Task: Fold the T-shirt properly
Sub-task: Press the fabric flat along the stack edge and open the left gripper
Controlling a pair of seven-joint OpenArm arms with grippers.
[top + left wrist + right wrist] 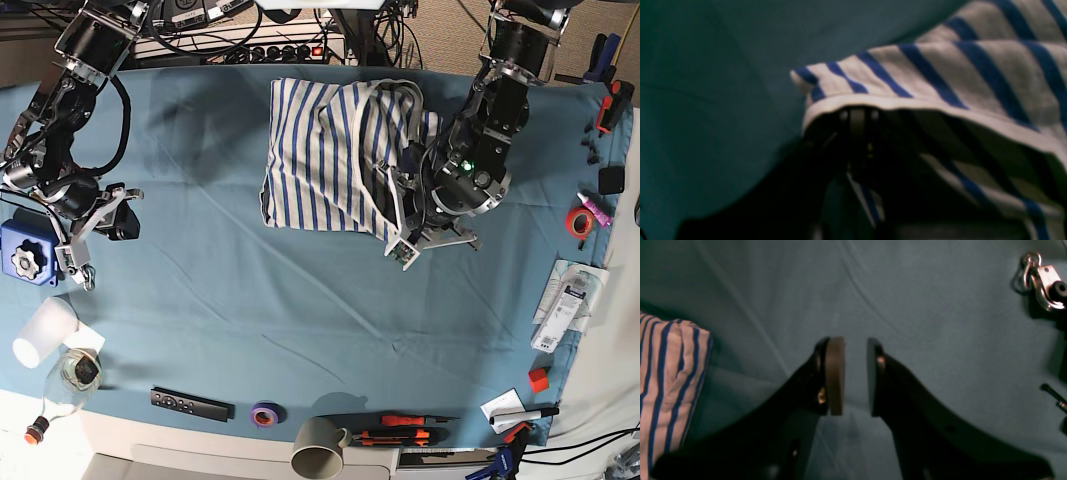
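Open cloth (220,300) before T-shirt (320,150); tools (400,428) line front edge.

the t-shirt (330,160) lies toward the back of the counter (300,320), near the middle. the left claw (400,235) sits at its right front corner. the right claw (85,265) is well apart at the left edge. a remote (190,404) lies along the front.

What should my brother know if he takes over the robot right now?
Left end effector: shut on the T-shirt, holding its edge at the shirt's side.
Right end effector: open and empty, away from the shirt over the teal cloth.
Done: the shirt lies bunched and partly doubled over at the back of the table.
Left: smooth it out and finish the folds.
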